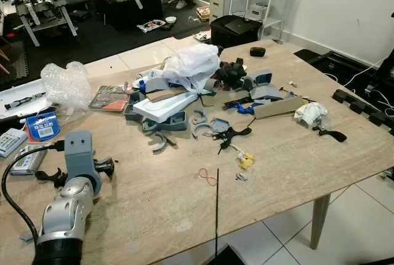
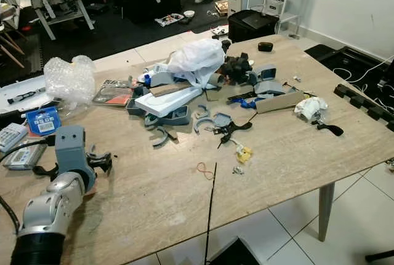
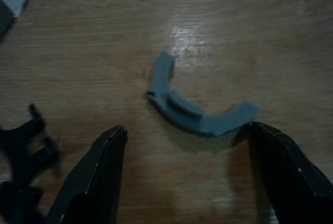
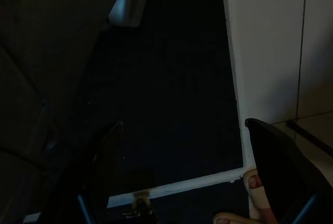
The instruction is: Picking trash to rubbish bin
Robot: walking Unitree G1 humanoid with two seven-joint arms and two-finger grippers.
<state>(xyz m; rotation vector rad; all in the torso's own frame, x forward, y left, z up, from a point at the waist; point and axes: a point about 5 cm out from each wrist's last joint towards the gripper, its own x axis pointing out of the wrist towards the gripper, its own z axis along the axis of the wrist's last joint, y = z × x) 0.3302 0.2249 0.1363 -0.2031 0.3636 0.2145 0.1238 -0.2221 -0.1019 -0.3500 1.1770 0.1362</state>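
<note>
A broad table (image 1: 295, 154) of pale, wood-grained laminate is seen, with white floor tiles and a dark mat beyond it. Its far middle is heaped with clutter: a crumpled white plastic bag (image 1: 194, 62), glossy and creased, is draped over a flat white slab (image 1: 165, 106) and grey moulded shells. A puffy wad of clear bubble wrap (image 1: 64, 85) is set near the left edge, with a flat blue packet beside it. Towards the right, a strip of brown cardboard (image 1: 278, 107) and a scrunched white tissue (image 1: 309, 114) are seen, and a small yellow scrap (image 1: 245, 161) and a thin orange rubber band (image 1: 207, 176) lie nearer the front.

The left gripper (image 3: 182, 174), on a silver jointed arm, is held low over the table's near left part, its two tapered matte-black fingers (image 3: 96, 174) spread apart. Between and just ahead of them a curved grey plastic piece (image 3: 195, 112), C-shaped with a raised rib, lies flat on the wood; one tip is very close to a finger.

The right gripper (image 4: 182, 182) hangs over dark flooring, fingers parted, nothing between them.
</note>
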